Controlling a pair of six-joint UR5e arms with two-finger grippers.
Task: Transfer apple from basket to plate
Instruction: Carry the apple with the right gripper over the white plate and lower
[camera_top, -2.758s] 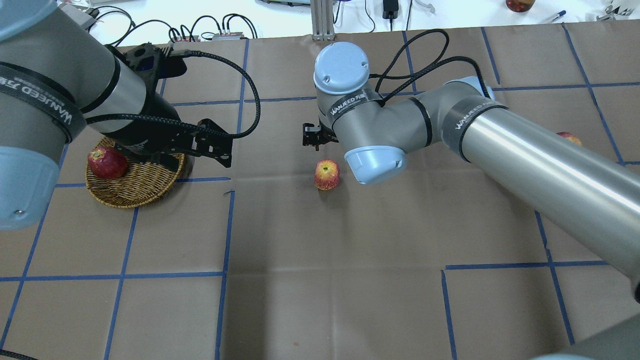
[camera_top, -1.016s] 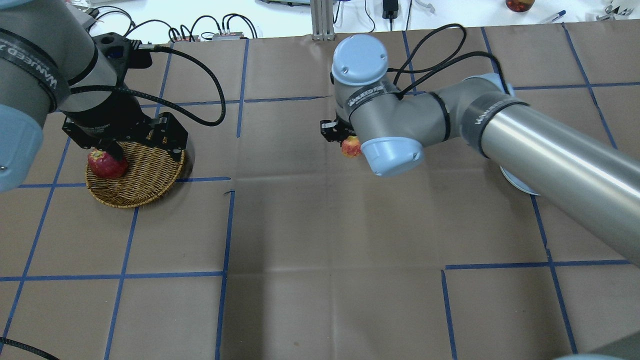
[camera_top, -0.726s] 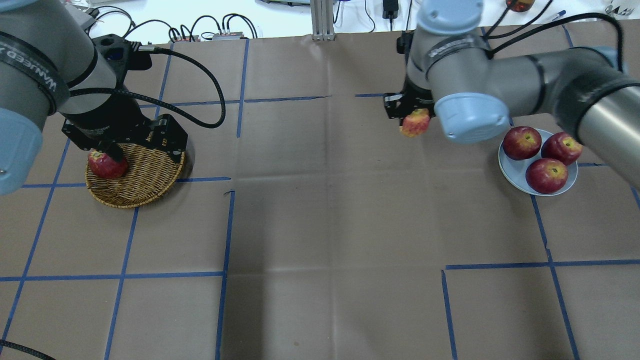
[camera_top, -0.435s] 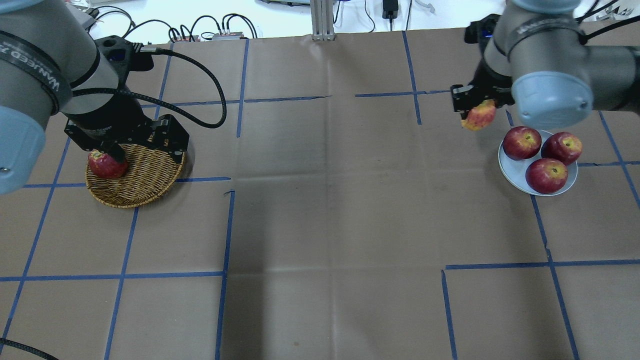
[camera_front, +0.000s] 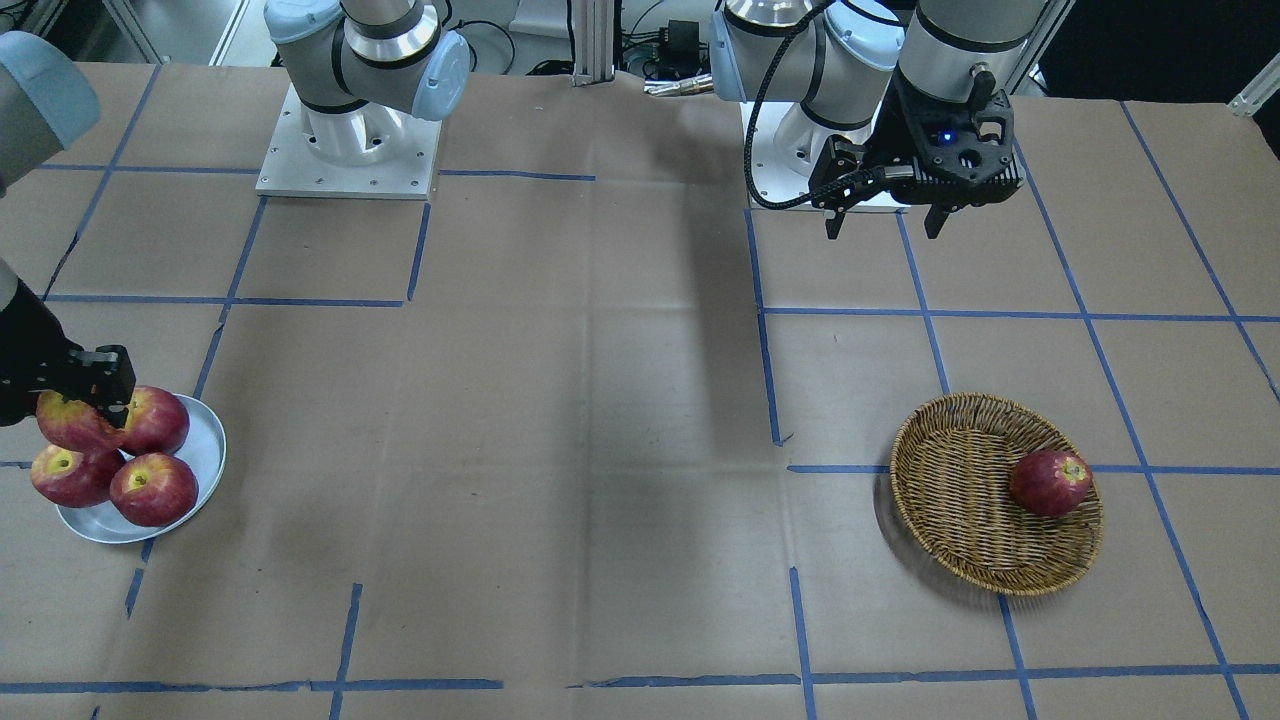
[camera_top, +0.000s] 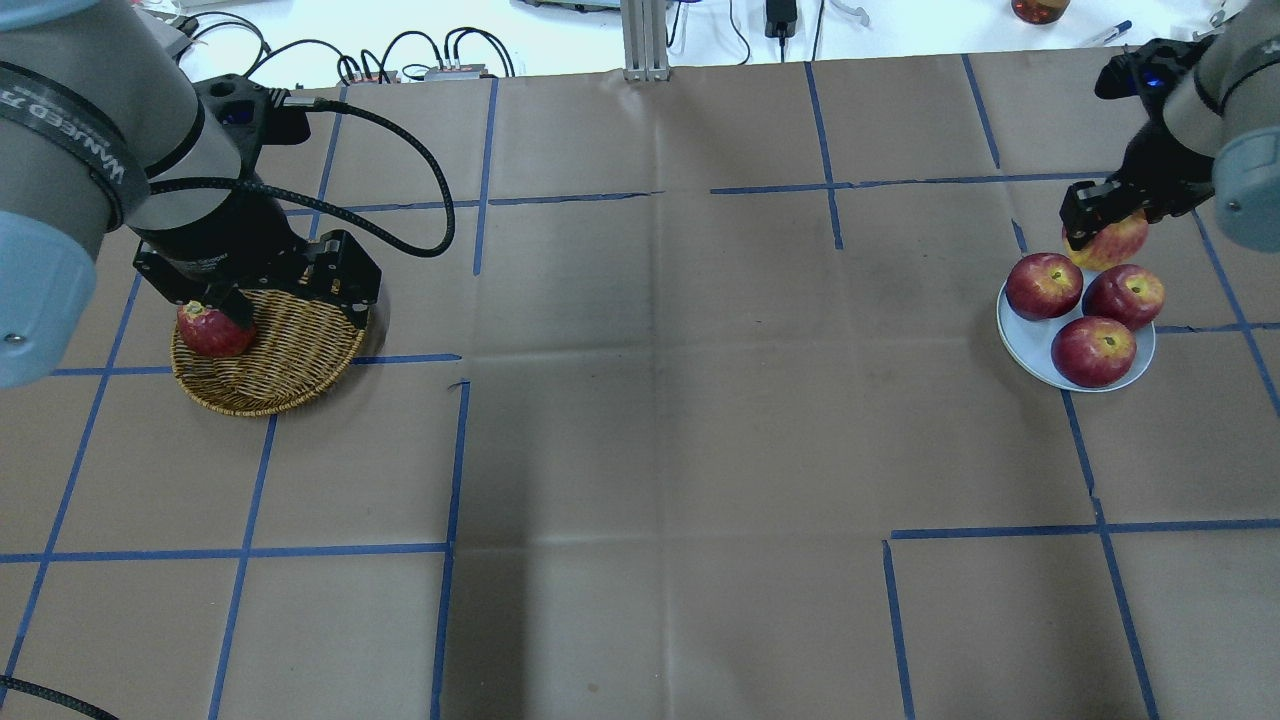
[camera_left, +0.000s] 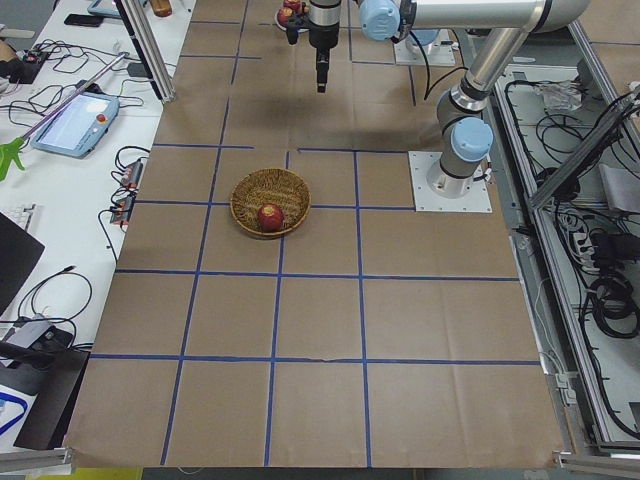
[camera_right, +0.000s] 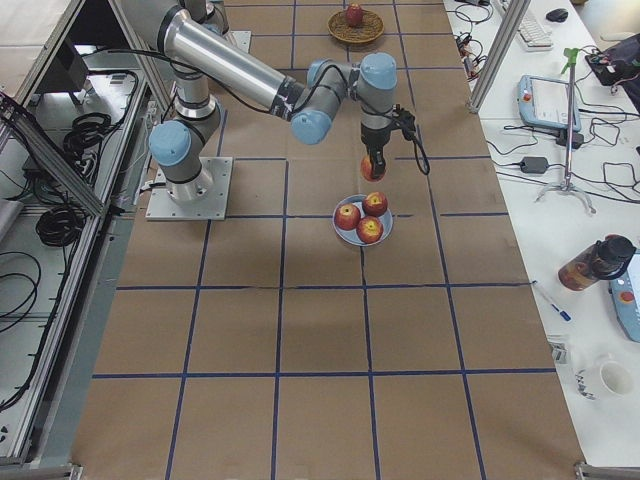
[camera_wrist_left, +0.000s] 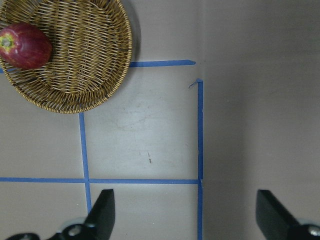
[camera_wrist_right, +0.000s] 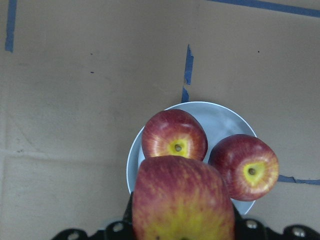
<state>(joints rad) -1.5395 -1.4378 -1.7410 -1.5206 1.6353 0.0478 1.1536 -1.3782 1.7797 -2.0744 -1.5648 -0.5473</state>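
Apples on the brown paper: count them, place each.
5. Three apples on the plate; one apple in the right claw above it; one dark apple in the basket. None seems hidden.

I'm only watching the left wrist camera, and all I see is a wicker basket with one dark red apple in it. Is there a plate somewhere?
Observer: Yes, the plate sits far off on the robot's right side.
Visitor: Is it empty?
Observer: No, three red apples lie on it.
Visitor: What's the other arm doing?
Observer: The right gripper is shut on a pinkish-yellow apple, held over the plate and not yet released.
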